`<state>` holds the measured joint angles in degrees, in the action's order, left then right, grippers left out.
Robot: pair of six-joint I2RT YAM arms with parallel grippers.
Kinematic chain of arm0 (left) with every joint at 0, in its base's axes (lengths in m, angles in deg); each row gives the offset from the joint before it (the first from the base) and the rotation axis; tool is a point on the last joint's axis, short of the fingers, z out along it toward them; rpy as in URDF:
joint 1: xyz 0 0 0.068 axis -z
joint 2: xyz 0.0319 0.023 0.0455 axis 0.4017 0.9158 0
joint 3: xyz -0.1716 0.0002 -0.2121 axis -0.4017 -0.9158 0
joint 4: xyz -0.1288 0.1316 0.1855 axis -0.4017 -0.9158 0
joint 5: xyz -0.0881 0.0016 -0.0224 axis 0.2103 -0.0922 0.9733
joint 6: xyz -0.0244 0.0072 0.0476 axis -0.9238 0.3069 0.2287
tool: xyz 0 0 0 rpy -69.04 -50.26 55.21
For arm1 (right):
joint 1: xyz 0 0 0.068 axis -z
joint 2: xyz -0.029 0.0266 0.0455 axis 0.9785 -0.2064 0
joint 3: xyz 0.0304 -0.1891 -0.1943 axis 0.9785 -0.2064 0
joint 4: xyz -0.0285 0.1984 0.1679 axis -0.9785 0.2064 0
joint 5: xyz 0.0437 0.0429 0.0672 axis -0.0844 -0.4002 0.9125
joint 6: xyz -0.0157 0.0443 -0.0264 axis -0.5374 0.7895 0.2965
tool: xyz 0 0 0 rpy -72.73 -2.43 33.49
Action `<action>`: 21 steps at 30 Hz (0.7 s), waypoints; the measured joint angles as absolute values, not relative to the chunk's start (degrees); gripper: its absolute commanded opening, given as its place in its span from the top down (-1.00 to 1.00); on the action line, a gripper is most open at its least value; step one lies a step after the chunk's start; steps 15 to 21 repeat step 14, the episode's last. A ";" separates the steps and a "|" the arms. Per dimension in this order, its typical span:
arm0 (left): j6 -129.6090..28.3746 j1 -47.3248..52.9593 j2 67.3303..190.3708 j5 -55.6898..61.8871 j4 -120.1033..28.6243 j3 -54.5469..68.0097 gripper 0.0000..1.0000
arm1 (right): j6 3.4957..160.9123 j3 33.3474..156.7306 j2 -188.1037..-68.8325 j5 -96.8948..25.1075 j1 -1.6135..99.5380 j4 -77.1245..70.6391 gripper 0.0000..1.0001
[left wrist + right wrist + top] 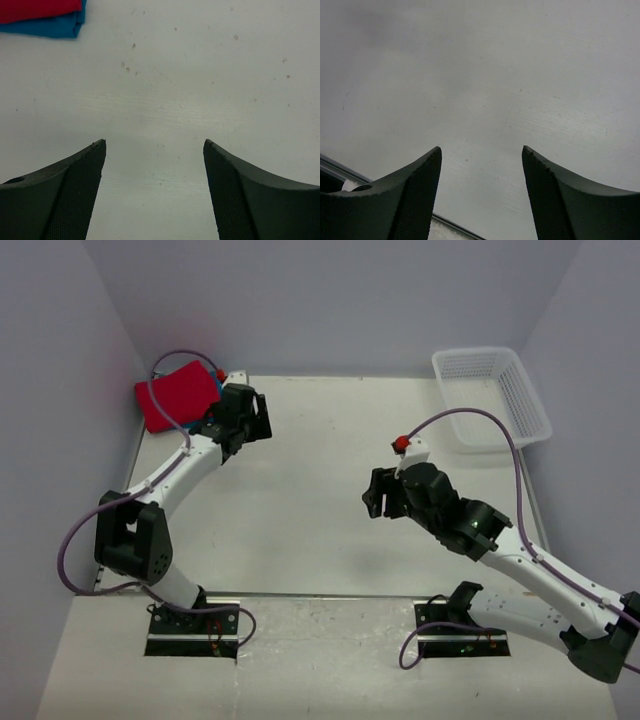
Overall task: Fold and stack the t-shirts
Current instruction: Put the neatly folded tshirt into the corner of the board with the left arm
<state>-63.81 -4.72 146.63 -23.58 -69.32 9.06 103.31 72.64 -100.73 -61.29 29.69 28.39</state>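
I find the folded bright red cloth t-shirt (175,395) lying on top of the folded teal-blue cloth t-shirt (50,27), stacked in the far left corner of the white tabletop (320,540). My left gripper (154,142) is spread wide and empty near the stack, which sits ahead and left of its fingertips. The right gripper (482,149), also spread and empty, hangs well apart over the right half. Any tidying should fall to the left arm.

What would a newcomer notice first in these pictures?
The bright red t-shirt stands out, folded on top of the teal-blue t-shirt in the far left corner of the table. A white mesh basket sits in the far right corner. The left claw and the right claw are open, holding nothing.
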 measured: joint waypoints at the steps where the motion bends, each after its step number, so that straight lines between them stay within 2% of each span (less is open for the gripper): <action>1: -63.97 -4.42 145.28 -23.10 -69.12 7.58 -0.59 | 103.20 72.64 -100.60 -60.79 29.69 28.06 -0.33; 14: -63.40 -2.38 131.20 -20.80 -64.25 -8.77 -0.61 | 101.87 72.55 -98.76 -54.93 29.67 23.08 -0.32; 21: -63.40 -2.38 131.20 -20.80 -64.25 -8.77 -0.61 | 101.87 72.55 -98.76 -54.93 29.67 23.08 -0.32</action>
